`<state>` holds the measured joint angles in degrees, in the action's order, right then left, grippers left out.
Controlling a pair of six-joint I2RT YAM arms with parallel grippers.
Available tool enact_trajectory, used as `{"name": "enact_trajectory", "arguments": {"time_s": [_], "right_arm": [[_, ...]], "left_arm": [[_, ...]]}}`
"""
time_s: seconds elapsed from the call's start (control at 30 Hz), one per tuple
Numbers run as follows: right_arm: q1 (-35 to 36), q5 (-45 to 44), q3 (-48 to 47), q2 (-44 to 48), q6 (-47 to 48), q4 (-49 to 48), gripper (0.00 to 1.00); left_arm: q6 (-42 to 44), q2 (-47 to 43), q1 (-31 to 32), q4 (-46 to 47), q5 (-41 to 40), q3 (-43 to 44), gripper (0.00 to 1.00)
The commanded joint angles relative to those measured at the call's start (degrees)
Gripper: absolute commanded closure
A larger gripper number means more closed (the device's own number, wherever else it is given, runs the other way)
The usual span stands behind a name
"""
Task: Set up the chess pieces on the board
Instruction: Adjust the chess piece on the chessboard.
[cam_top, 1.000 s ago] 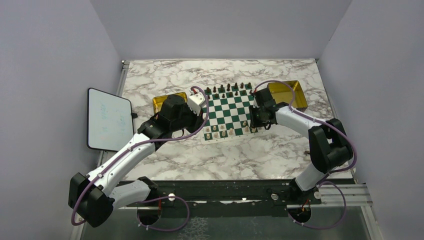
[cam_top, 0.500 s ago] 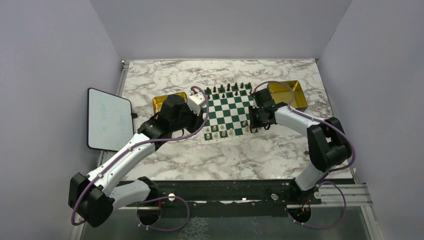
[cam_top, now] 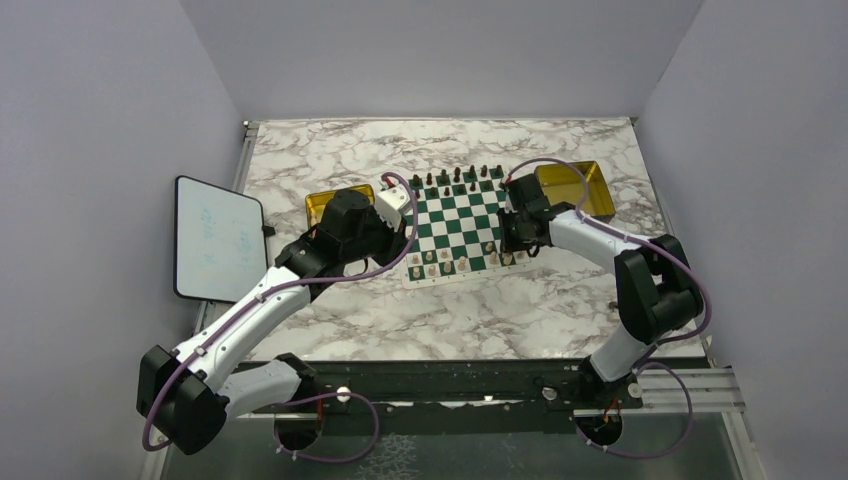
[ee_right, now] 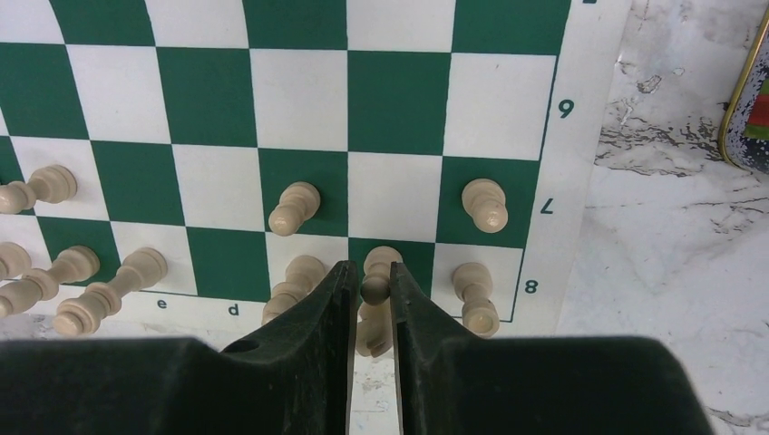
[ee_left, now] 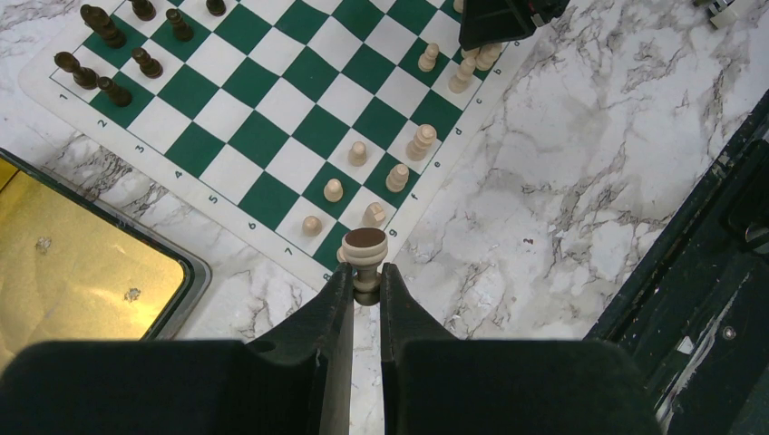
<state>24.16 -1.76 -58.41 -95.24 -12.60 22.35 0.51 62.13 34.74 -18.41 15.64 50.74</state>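
Observation:
The green-and-white board (cam_top: 455,215) lies mid-table, with cream chess pieces (cam_top: 450,262) along its near rows. My left gripper (cam_top: 402,258) hangs at the board's near-left corner, shut on a cream piece (ee_left: 366,246) that is tipped so its dark base faces the camera. It hovers by the corner square of the board (ee_left: 272,136). At the near-right corner my right gripper (cam_top: 508,250) is low over the last row. Its jaws stand open around an upright cream piece (ee_right: 380,261) on a green square of the board (ee_right: 399,91). Cream neighbours (ee_right: 474,292) stand close on either side.
Dark brown pieces (cam_top: 460,177) line the board's far rows (ee_left: 109,54). Gold trays sit left (cam_top: 322,205) and right (cam_top: 580,185) of the board; the left tray (ee_left: 82,263) is beside my left fingers. A white tablet (cam_top: 215,237) lies off the table's left edge.
The right gripper's jaws have narrowed around the cream piece, and its wrist shifted slightly away from the board's near-right corner. The left arm and its held piece have not moved.

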Motion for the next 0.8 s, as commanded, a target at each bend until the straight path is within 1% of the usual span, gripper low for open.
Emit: {"name": "enact_trajectory", "arguments": {"time_s": [0.0, 0.1, 0.23, 0.43, 0.57, 0.77], "right_arm": [[0.51, -1.26, -1.32, -0.84, -0.23, -0.42, 0.77], [0.52, -1.19, -1.14, -0.80, -0.32, -0.56, 0.78], [0.53, -1.06, -1.70, -1.25, -0.41, 0.24, 0.72], [0.53, -0.94, -1.53, -1.48, -0.25, 0.58, 0.71], [0.53, -0.70, -1.61, -2.00, -0.30, 0.70, 0.75], [0.53, -1.12, -1.81, -1.32, -0.51, 0.33, 0.83]], "left_arm": [[0.63, -1.20, 0.33, 1.28, 0.97, -0.47, 0.91], [0.63, -1.20, 0.32, 1.28, 0.95, -0.53, 0.91], [0.63, -1.18, 0.33, 1.28, 0.97, -0.47, 0.91], [0.63, -1.11, 0.33, 1.28, 0.96, -0.47, 0.91], [0.63, -1.09, 0.32, 1.28, 1.06, -0.47, 0.91], [0.54, -1.06, 0.33, 1.37, 1.08, -0.47, 0.91]]}}
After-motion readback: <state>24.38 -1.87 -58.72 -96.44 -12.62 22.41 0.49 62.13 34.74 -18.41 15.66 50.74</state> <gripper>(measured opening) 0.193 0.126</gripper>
